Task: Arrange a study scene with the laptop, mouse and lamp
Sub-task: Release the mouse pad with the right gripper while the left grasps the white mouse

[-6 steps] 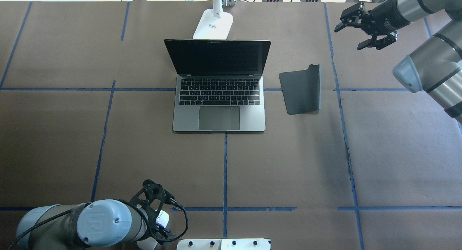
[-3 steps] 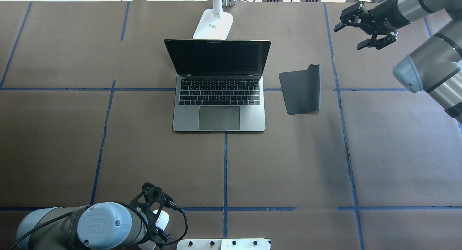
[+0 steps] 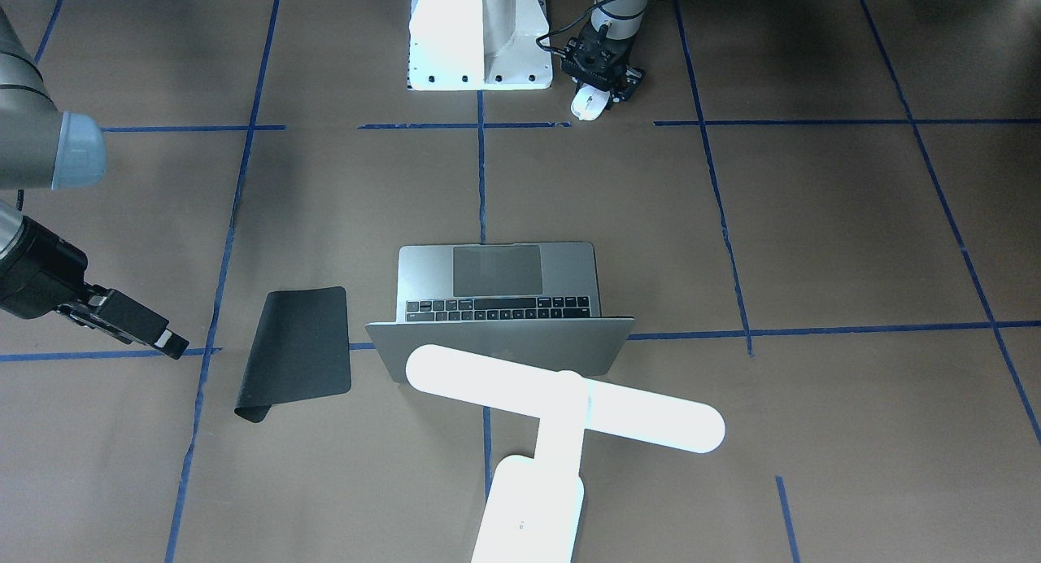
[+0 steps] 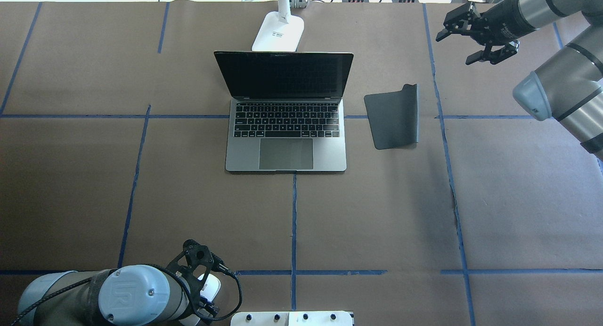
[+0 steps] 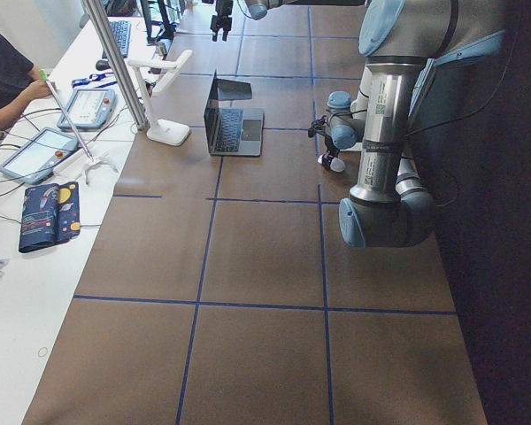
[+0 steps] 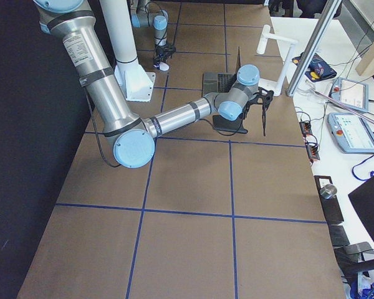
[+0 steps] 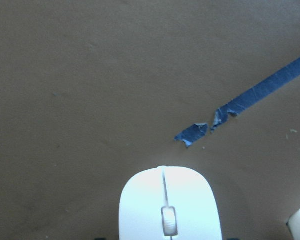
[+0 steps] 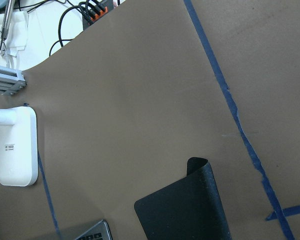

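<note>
At the table's (image 4: pixel 377 213) robot-side edge, just beside the pedestal (image 3: pixel 480 34), the mouse (image 3: pixel 589 105) lies directly under the left end effector (image 3: pixel 602 89). Its long axis points roughly across toward the far side, and I cannot tell whether the fingers are clenched on it. The right end effector (image 4: pixel 454 48) hangs released and empty, well apart, beyond the pad (image 4: pixel 393 118). There is one mouse, one laptop (image 4: pixel 286 147), one lamp (image 3: pixel 561 396) and one pad.
</note>
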Available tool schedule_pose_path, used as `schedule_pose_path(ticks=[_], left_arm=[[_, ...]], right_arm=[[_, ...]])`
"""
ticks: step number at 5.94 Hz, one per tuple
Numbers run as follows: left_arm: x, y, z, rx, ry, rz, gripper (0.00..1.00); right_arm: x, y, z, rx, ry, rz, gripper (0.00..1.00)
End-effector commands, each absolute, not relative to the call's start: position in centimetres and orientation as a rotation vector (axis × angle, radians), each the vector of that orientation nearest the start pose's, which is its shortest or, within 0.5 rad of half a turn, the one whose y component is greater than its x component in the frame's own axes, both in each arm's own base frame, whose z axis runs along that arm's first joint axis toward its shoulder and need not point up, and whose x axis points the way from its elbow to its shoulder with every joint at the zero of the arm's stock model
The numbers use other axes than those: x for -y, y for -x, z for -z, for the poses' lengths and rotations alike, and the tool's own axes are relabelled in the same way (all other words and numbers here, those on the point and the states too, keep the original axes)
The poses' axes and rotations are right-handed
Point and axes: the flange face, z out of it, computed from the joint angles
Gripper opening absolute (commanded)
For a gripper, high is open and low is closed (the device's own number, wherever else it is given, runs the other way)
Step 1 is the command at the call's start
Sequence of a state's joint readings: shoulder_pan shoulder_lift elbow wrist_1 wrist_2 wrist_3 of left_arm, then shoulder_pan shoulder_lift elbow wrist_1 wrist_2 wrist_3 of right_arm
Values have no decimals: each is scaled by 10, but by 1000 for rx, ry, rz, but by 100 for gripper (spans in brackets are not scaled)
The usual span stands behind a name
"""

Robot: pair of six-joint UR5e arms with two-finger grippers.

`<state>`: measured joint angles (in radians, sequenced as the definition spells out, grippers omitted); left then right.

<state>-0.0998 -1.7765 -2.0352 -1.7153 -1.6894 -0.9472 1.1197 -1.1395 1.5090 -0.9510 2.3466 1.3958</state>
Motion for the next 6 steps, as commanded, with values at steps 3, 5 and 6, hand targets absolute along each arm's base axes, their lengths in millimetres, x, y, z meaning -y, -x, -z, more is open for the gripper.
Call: schedule_pose_path(ticks=[3, 5, 6], left_arm=[[215, -525, -235, -960, -286, -468, 4], [251, -534, -191, -994, -321, -384, 0], [286, -550, -168, -992, -348, -336, 0]], right_arm=[[595, 216, -394, 1163, 32, -462, 100], [583, 209, -409, 1153, 39, -463, 100], [575, 205, -419, 1145, 40, -459, 100]])
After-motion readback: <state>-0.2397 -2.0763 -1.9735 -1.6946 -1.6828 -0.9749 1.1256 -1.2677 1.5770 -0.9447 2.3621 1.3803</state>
